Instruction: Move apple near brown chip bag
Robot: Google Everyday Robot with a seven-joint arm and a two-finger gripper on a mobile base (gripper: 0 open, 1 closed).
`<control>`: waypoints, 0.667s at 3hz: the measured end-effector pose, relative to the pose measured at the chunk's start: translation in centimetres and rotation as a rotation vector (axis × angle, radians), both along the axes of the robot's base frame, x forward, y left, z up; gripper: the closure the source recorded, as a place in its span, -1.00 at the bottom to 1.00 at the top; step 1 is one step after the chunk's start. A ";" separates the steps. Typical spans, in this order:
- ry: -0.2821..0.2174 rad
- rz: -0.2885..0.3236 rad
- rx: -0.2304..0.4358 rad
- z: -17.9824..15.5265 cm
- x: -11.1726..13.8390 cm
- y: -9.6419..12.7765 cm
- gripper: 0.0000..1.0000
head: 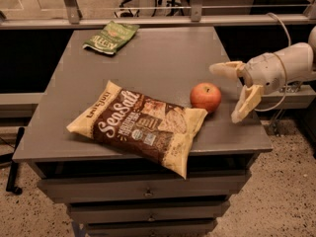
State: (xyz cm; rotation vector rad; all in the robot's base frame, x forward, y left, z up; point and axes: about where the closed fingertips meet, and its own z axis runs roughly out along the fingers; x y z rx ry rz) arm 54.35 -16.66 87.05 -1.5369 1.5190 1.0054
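The apple (206,96), small, round and red-orange with a short stem, rests on the grey table (163,58) right next to the top right corner of the brown chip bag (140,126). The bag lies flat near the table's front edge, dark brown with pale yellow ends and white "Sea Salt" script. My gripper (233,92) is to the right of the apple, open and empty, apart from it. One finger (224,68) points left behind the apple and the other finger (246,104) hangs down to its right.
A smaller green chip bag (110,37) lies at the table's back left. The table's right edge is just under my gripper. A rail (163,19) runs behind the table. Drawers (148,194) are below the front edge.
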 end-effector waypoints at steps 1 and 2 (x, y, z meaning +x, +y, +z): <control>-0.110 -0.096 0.005 5.0 0.2 -4.1 -1.00; -0.261 -0.195 0.020 9.6 -0.2 -6.0 -1.00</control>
